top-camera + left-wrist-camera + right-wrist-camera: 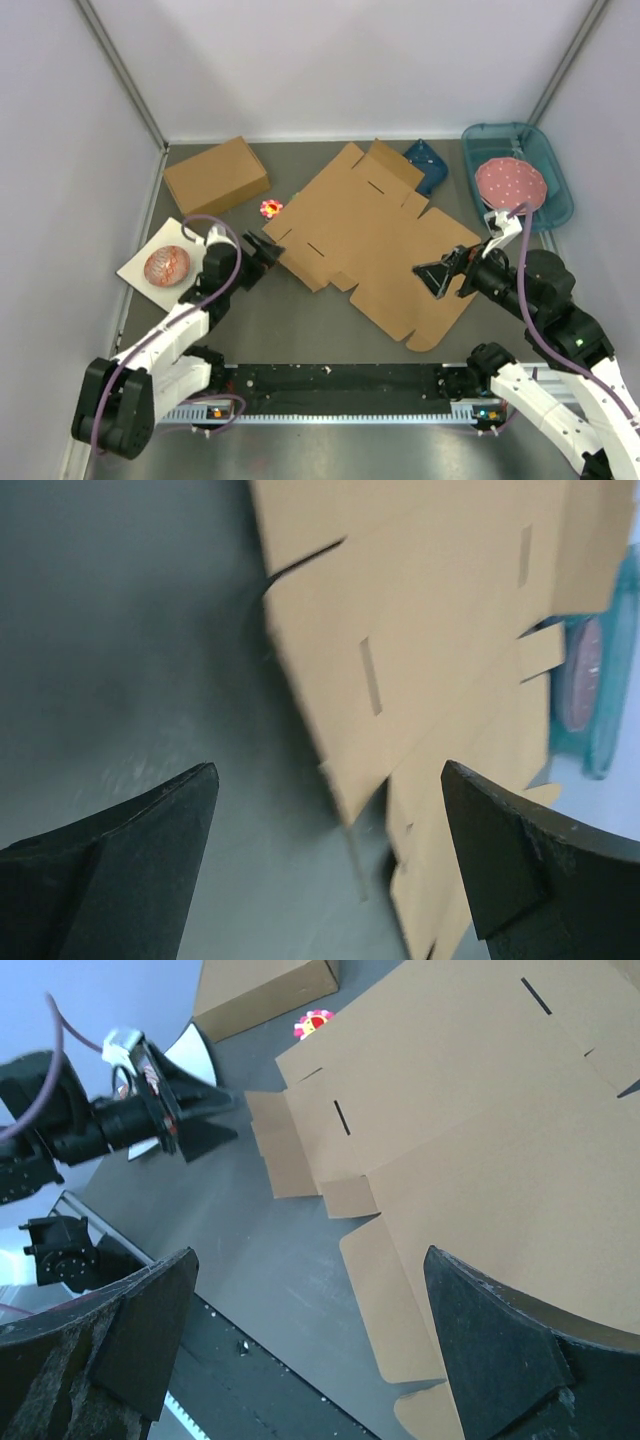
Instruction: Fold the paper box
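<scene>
On the table (300,335): paper box (375,240) lies flat, unfolded, centred.
Left gripper (275,255): jaws apart, empty, beside the box's left edge.
Right gripper (428,281): jaws apart, empty, over the right flaps.
Advice: lift 1 side flap, then crease squarely along its score.

Hovering over the paper box (480,1130), laid flat, with right gripper (308,1260) spread wide. Spotting left gripper (235,1118), gaping too, just off its left flap. Beyond its far-left corner, cardboard box (265,990) and pink flower toy (313,1024).

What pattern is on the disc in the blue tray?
The disc is pink with white dots; top external view.
</scene>
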Controlling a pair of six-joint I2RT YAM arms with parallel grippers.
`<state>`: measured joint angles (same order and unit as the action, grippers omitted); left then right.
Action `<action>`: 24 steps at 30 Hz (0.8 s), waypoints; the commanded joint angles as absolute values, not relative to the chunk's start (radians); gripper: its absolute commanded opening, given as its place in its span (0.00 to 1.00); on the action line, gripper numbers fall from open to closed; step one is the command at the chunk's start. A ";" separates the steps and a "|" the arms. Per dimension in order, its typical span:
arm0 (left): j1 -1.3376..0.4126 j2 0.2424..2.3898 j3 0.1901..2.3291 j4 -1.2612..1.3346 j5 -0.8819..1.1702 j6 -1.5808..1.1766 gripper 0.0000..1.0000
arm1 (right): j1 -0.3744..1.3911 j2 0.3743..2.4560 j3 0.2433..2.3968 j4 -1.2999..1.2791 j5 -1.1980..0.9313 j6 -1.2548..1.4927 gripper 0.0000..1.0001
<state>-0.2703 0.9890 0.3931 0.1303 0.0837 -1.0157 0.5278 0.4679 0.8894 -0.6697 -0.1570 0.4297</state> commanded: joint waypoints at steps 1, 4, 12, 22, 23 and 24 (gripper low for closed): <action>-0.382 0.925 0.382 0.206 -0.060 -1.057 0.99 | 0.529 0.468 0.864 -0.615 -0.147 0.430 0.96; -0.465 0.972 0.438 0.134 -0.138 -1.049 0.98 | 0.529 0.477 0.851 -0.611 -0.141 0.433 0.96; -0.557 1.264 0.529 0.066 -0.199 -1.146 0.79 | 0.529 0.491 0.842 -0.592 -0.153 0.445 0.96; -0.555 1.315 0.594 -0.041 -0.222 -1.082 0.28 | 0.529 0.497 0.864 -0.609 -0.143 0.428 0.96; -0.555 1.296 0.601 -0.049 -0.222 -1.024 0.18 | 0.528 0.495 0.867 -0.611 -0.141 0.426 0.96; -0.555 1.278 0.626 -0.055 -0.201 -0.987 0.16 | 0.528 0.497 0.874 -0.612 -0.138 0.423 0.96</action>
<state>-0.5533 1.3670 0.5594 -0.0235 -0.1883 -1.0996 0.5278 0.4919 0.8318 -0.6357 -0.1509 0.4377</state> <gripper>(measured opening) 0.212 0.965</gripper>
